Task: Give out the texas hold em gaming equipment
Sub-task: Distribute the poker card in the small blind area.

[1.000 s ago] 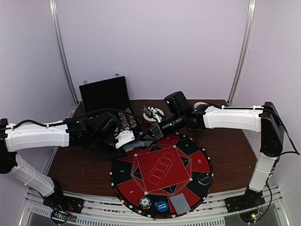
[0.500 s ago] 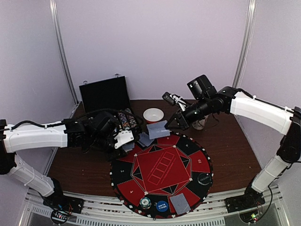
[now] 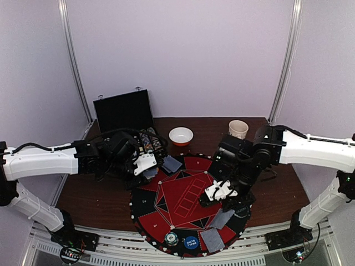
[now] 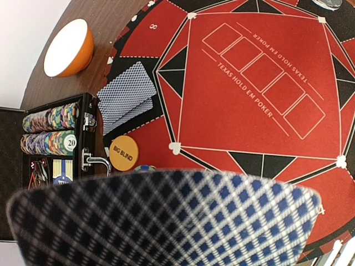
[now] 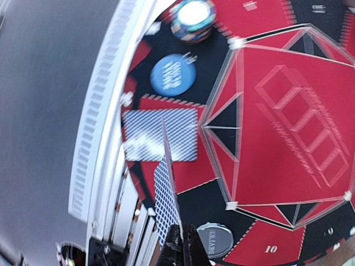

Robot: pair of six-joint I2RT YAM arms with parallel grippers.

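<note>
Over the mat (image 5: 288, 138), the right tool (image 5: 183, 244) pinches a card (image 5: 165, 205).

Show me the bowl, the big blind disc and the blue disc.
bowl (image 4: 64, 46): left wrist view, on its white inside.
big blind disc (image 4: 123, 153): left wrist view, middle of its orange face.
blue disc (image 5: 173, 74): right wrist view, middle of its face.

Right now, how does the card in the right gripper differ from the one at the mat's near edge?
The held card is pinched in the right gripper; the near-edge card lies free. The held card is tilted; the near-edge card lies flat. Both show checked backs.
</note>
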